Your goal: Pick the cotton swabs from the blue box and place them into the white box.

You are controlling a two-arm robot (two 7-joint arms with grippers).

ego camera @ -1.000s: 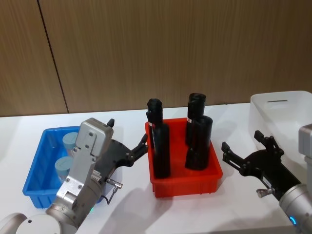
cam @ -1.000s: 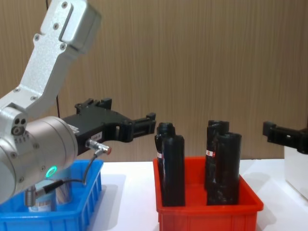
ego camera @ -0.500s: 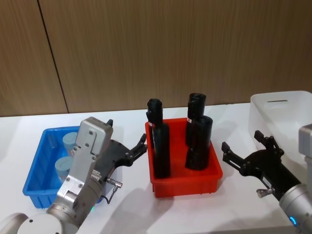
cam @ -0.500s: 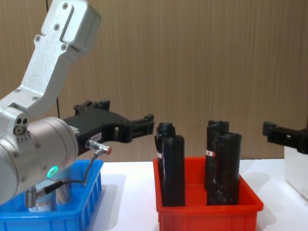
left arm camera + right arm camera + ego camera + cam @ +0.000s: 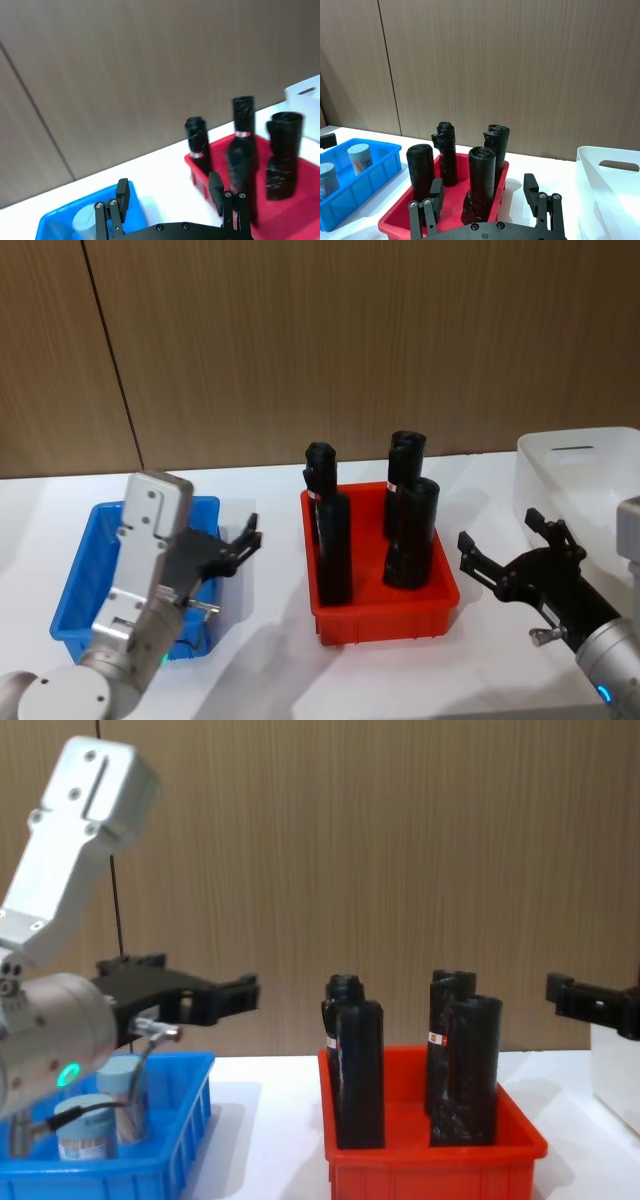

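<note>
Your left gripper [image 5: 169, 191] hovers spread wide above the right edge of the shallow blue plastic box [image 5: 70, 592]; the two clear grey-lidded cotton-swab jars [image 5: 90, 1140] stand close together inside, so descending off-centre could topple one; the right gripper [image 5: 497, 530], also open, sits near the white plastic box [image 5: 545, 480].

Black left gripper [image 5: 244, 542] — silver arm casing [image 5: 80, 820]

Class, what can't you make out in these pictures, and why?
1. Cotton swabs: hidden behind the left arm in the head view.
2. White box: cut off by the right edge, head view; contents unknown.
3. Black cylinders: blurred in the left wrist view; labels unreadable.
</note>
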